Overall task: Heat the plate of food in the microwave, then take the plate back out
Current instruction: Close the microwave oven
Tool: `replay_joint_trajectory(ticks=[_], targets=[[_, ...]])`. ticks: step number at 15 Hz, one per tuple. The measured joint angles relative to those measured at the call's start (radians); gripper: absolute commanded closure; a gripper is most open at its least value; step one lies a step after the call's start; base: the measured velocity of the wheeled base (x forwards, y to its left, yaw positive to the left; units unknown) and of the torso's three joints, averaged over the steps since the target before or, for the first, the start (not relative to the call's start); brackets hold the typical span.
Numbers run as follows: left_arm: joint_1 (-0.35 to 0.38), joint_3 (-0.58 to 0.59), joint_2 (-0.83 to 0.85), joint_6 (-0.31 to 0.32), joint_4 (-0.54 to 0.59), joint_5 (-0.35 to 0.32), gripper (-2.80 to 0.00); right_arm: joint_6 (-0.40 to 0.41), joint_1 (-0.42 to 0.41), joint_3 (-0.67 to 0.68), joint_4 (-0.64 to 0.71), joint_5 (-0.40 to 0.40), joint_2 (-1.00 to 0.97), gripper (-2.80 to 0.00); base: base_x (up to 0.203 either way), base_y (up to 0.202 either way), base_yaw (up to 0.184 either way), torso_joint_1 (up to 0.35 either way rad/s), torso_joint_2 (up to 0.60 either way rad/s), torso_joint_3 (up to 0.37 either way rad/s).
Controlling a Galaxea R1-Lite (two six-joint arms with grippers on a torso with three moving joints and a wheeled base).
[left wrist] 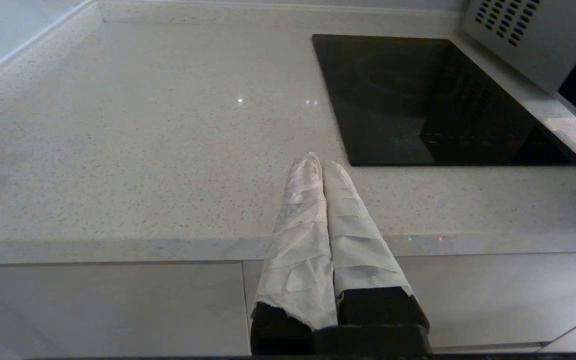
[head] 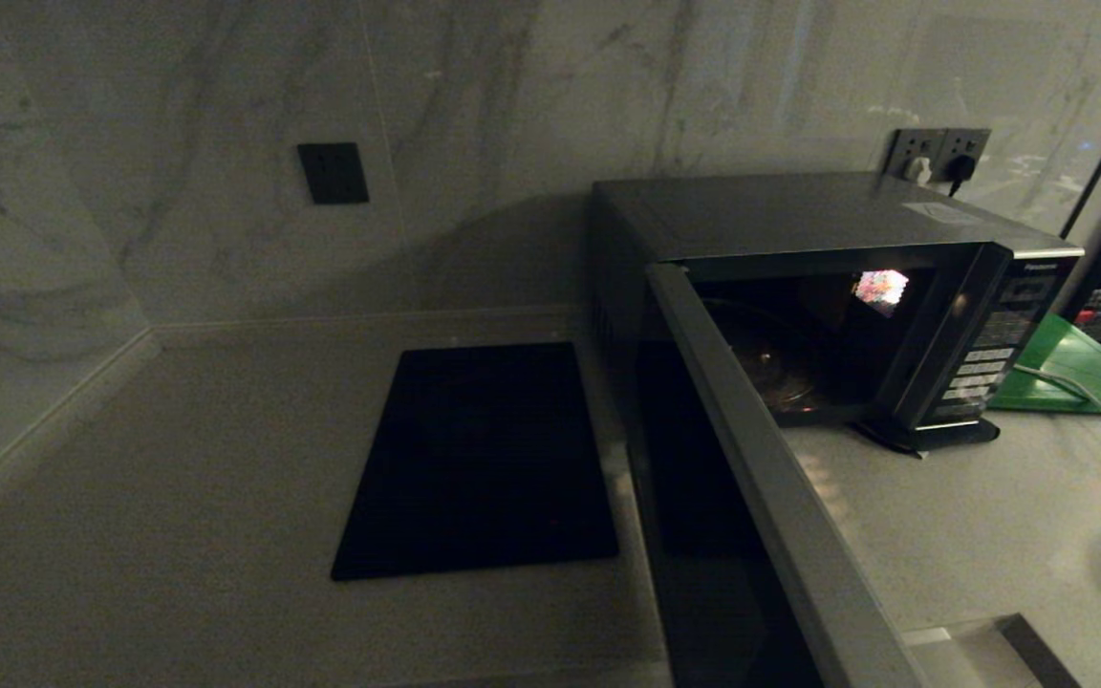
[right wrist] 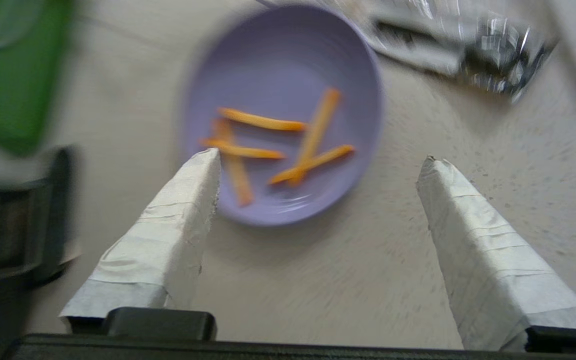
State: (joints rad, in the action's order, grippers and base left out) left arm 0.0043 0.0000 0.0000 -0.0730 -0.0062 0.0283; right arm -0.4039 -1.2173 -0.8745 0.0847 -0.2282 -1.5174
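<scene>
The black microwave stands at the back right of the counter. Its door is swung wide open toward me, and the glass turntable inside is bare. The lilac plate of food, with several orange sticks on it, rests on the pale counter in the right wrist view. My right gripper hangs open just short of the plate, one fingertip beside its rim, nothing between the fingers. My left gripper is shut and empty over the counter's front edge. Neither gripper shows in the head view.
A flat black cooktop slab is set into the counter left of the microwave. A green board with a white cable across it lies right of the microwave. A crinkled silvery packet lies beyond the plate.
</scene>
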Motion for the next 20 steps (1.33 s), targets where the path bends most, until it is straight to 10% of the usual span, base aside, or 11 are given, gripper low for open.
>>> replay_joint_trajectory(ticks=[6,9,13,14,17,20], targets=[[0.000,0.000,0.000,0.000,0.001,0.000,0.00,0.111,0.129,0.132,0.008,-0.063,0.469,-2.80,0.000,0.000,0.000,0.000,0.00,0.000],[0.000,0.000,0.000,0.000,0.000,0.000,0.00,0.127,0.424,0.124,0.013,0.037,0.567,-2.80,0.000,0.000,0.000,0.000,0.00,0.000],[0.000,0.000,0.000,0.000,0.000,0.000,0.00,0.143,0.992,0.017,0.046,0.382,0.593,-2.80,0.000,0.000,0.000,0.000,0.00,0.000],[0.000,0.000,0.000,0.000,0.000,0.000,0.00,0.148,1.099,-0.046,0.077,0.487,0.584,0.00,0.000,0.000,0.000,0.000,0.00,0.000],[0.000,0.000,0.000,0.000,0.001,0.000,0.00,0.145,1.272,-0.229,0.237,0.722,0.526,0.00,0.000,0.000,0.000,0.000,0.00,0.000],[0.000,0.000,0.000,0.000,0.000,0.000,0.00,0.144,1.354,-0.334,0.350,0.757,0.442,0.00,0.000,0.000,0.000,0.000,0.00,0.000]])
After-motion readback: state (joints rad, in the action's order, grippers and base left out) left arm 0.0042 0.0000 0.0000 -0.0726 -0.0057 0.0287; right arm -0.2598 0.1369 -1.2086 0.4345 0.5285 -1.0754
